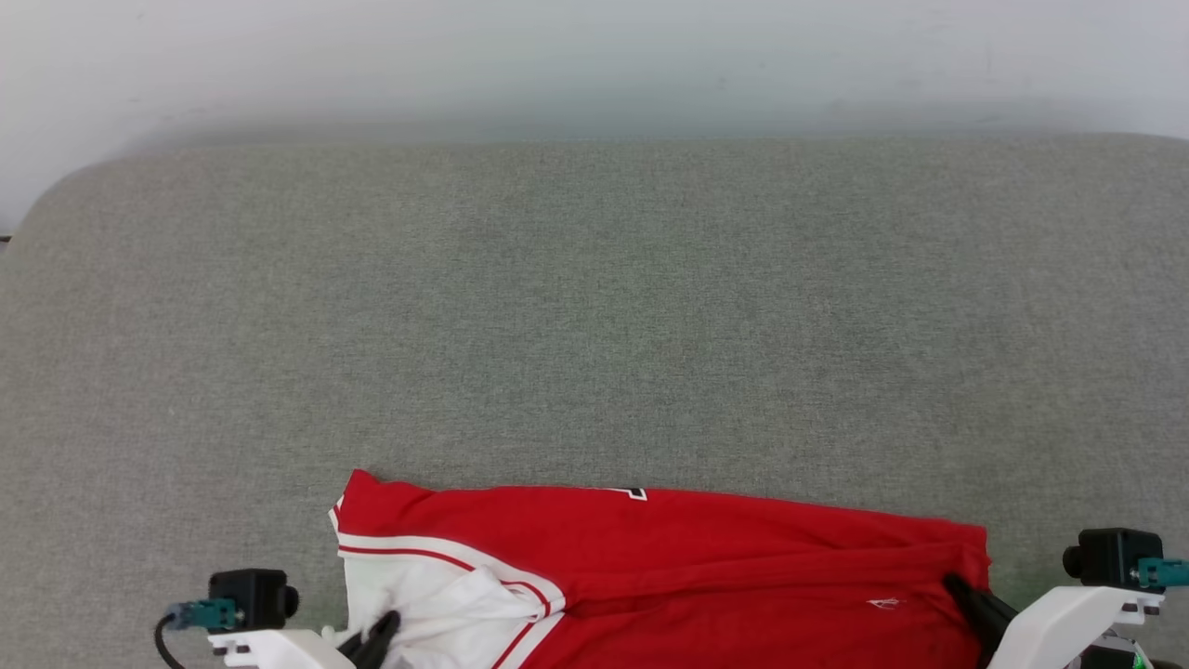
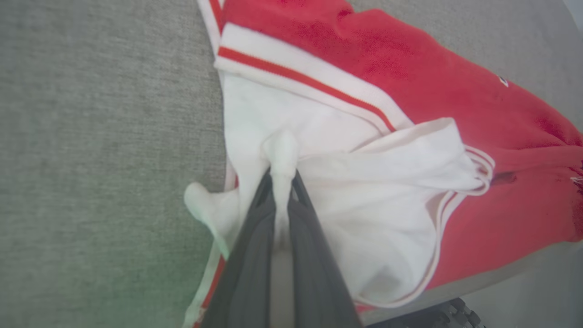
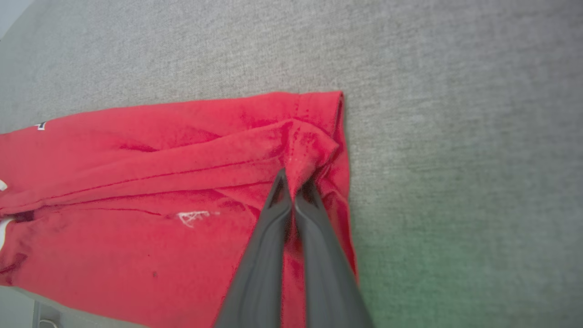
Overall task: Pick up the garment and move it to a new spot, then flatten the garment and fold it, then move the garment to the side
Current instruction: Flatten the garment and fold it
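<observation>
The garment (image 1: 669, 557), a red jersey with a white sleeve panel and striped trim, lies stretched sideways along the near edge of the grey surface. A sliver of a black numeral shows at its far edge. My left gripper (image 1: 383, 630) is shut on a pinch of the white sleeve fabric (image 2: 282, 150) at the garment's left end. My right gripper (image 1: 959, 591) is shut on a raised fold of red fabric (image 3: 309, 146) near the hem at the right end. In the right wrist view, a small white logo (image 3: 193, 217) sits left of the fingers (image 3: 266, 237).
The grey fabric-covered surface (image 1: 594, 307) stretches wide beyond the garment, up to a pale wall (image 1: 594, 56) at the back. Its rounded left corner (image 1: 56, 195) shows at the far left. The garment's near part hangs over the front edge.
</observation>
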Controlling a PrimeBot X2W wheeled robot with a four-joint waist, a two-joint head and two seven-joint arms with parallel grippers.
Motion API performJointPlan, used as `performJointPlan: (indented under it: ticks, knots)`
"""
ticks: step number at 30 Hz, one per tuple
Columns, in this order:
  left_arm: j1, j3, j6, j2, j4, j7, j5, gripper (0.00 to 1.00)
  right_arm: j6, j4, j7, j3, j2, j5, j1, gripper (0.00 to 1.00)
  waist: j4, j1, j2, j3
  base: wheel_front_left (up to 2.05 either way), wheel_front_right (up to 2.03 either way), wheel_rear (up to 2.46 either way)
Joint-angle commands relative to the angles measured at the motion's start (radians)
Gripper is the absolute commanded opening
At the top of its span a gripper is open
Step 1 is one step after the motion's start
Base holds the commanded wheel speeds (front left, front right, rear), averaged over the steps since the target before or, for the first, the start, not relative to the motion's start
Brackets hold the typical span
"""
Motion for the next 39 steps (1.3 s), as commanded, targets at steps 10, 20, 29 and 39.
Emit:
performJointPlan:
  ticks: [10, 20, 29, 39]
  knots:
    - [-0.058, 0.007, -0.052, -0.056, 0.095, -0.152, 0.084, 1.00, -0.001, -0.020, -0.142, 0.031, -0.012, 0.006, 0.012, 1.00, -0.009, 0.0001, 0.0000, -0.038, 0.00, 0.00, 0.00]
    - [-0.082, 0.083, 0.005, -0.081, 0.024, -0.316, 0.237, 1.00, -0.001, -0.112, -0.014, -0.035, -0.069, -0.002, 0.051, 1.00, -0.010, 0.0001, 0.0000, -0.074, 0.00, 0.00, 0.00]
    - [-0.032, 0.285, 0.013, -0.191, -0.134, -0.323, 0.498, 1.00, -0.001, -0.148, 0.149, -0.065, -0.106, -0.004, 0.074, 1.00, 0.019, 0.0001, 0.0000, -0.052, 0.00, 0.00, 0.00]
    - [0.038, 0.419, -0.052, -0.306, -0.202, -0.322, 0.661, 1.00, -0.001, -0.079, 0.184, -0.014, -0.096, 0.025, 0.022, 1.00, 0.057, 0.0001, 0.0000, -0.004, 0.00, 0.00, 0.00]
